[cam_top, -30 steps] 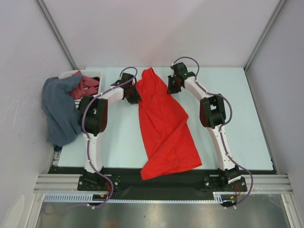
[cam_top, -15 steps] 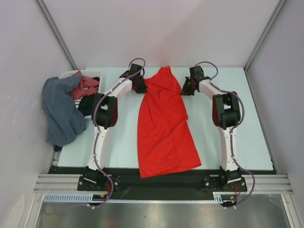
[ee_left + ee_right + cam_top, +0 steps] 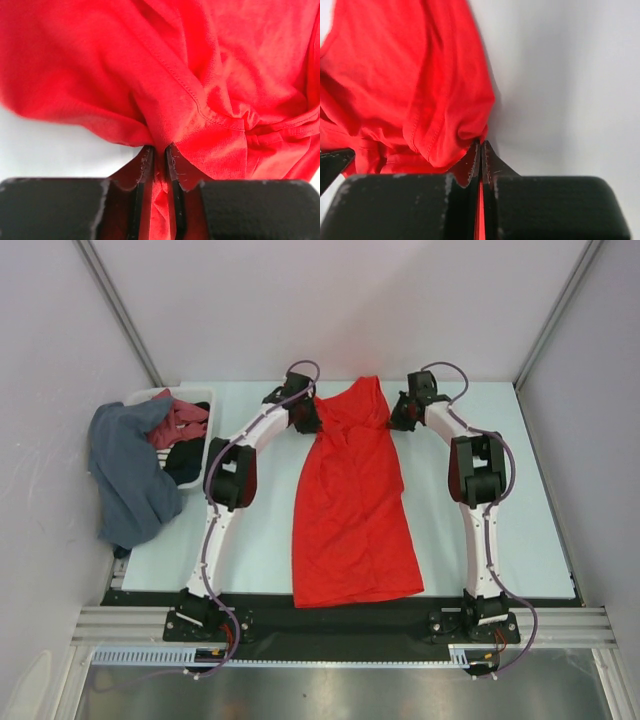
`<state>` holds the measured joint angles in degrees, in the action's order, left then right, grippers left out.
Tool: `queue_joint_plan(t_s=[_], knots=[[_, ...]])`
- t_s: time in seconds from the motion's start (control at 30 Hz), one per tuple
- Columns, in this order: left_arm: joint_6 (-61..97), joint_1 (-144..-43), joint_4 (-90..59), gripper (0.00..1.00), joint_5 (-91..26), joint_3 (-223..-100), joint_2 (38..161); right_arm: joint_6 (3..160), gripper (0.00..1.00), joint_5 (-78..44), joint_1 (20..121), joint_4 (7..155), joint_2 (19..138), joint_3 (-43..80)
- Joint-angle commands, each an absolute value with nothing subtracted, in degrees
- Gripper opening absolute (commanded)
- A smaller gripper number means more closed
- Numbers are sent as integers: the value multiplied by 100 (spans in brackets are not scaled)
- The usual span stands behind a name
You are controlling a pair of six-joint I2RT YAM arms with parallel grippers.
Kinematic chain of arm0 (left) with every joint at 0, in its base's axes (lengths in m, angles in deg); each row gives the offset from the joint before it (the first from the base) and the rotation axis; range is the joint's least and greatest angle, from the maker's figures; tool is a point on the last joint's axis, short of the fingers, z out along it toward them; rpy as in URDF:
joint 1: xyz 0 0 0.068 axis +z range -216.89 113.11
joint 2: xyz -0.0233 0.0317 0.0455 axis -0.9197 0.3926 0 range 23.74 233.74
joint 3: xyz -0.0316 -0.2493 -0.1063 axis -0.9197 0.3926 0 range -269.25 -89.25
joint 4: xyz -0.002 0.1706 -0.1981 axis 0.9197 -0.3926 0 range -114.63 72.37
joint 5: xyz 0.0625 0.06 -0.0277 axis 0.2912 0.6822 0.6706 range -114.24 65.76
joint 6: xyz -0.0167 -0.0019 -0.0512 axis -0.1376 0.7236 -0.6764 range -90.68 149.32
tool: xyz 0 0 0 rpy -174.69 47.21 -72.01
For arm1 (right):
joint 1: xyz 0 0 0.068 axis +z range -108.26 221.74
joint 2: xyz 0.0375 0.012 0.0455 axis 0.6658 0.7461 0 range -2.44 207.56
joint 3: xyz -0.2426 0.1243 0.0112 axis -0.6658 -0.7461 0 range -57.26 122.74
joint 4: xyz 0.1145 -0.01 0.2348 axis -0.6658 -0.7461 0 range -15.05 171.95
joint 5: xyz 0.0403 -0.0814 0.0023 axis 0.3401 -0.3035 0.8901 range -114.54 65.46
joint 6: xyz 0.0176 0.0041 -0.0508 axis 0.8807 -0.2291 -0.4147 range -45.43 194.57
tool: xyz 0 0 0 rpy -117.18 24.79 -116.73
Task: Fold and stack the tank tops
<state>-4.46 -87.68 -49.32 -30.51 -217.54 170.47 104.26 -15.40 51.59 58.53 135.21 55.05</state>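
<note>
Pale table (image 3: 535, 500), red tank top (image 3: 350, 505) lengthwise, neck far, hem near

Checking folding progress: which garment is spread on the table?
The bright red tank top, held at its far end by the left gripper and right gripper. The grey-blue garment drapes over the basket.

Red tank top (image 3: 165, 75) in left tool (image 3: 159, 160)

The tank top (image 3: 352, 510) in the middle is bright red, all one colour. The table (image 3: 520, 490) is pale blue. The basket (image 3: 195, 392) at the upper left is white.
</note>
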Motion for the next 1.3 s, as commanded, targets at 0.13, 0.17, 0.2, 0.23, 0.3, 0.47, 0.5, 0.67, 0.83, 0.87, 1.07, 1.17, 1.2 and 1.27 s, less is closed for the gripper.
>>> queue_joint_plan(t_s=[0.13, 0.17, 0.2, 0.23, 0.3, 0.47, 0.5, 0.67, 0.83, 0.87, 1.07, 1.17, 1.2, 1.27], knots=[[-57, -8086, -4927, 70, -3224, -22029, 16700, 10209, 53, -1470, 5290, 5304, 13688, 6605], [136, -8086, -4997, 99, -3233, -22056, 16595, 10182, 59, -1522, 5299, 5294, 13591, 6535], [216, -8112, -5111, 100, -3224, -21934, 16481, 10138, 64, -1584, 5308, 5320, 13442, 6395], [277, -8121, -5103, 100, -3224, -21785, 16358, 10103, 66, -1619, 5299, 5373, 13284, 6229], [357, -8182, -4911, 100, -3320, -20946, 15720, 10042, 66, -1576, 5273, 5496, 12748, 5657], [156, -8481, -4189, 100, -2988, -18886, 14109, 9874, 65, -1663, 5334, 5611, 11492, 4278], [112, -8595, -4180, 100, -2900, -18587, 13872, 9839, 65, -1681, 5361, 5619, 10994, 3658], [-143, -9061, -3961, 98, -2232, -16118, 11966, 9900, 62, -2075, 5563, 5620, 9375, 1573], [-389, -9562, -4066, 97, -1959, -14043, 10348, 10243, 58, -2715, 5993, 5286, 7767, -369], [-486, -9615, -4110, 96, -1924, -13797, 9858, 10365, 58, -2857, 6289, 5190, 7589, -539], [-969, -10080, -4461, 95, -1985, -12372, 8413, 11235, 59, -3562, 7048, 4311, 6413, -1436], [-1258, -10379, -4479, 94, -2117, -11941, 8034, 11798, 60, -3588, 7390, 4029, 5998, -1682], [-1321, -10563, -4427, 93, -2152, -11844, 7981, 11903, 61, -3605, 7478, 3863, 5927, -1718], [-1540, -10766, -4287, 91, -2327, -11624, 7990, 12203, 60, -3693, 7742, 3687, 5830, -1788]])
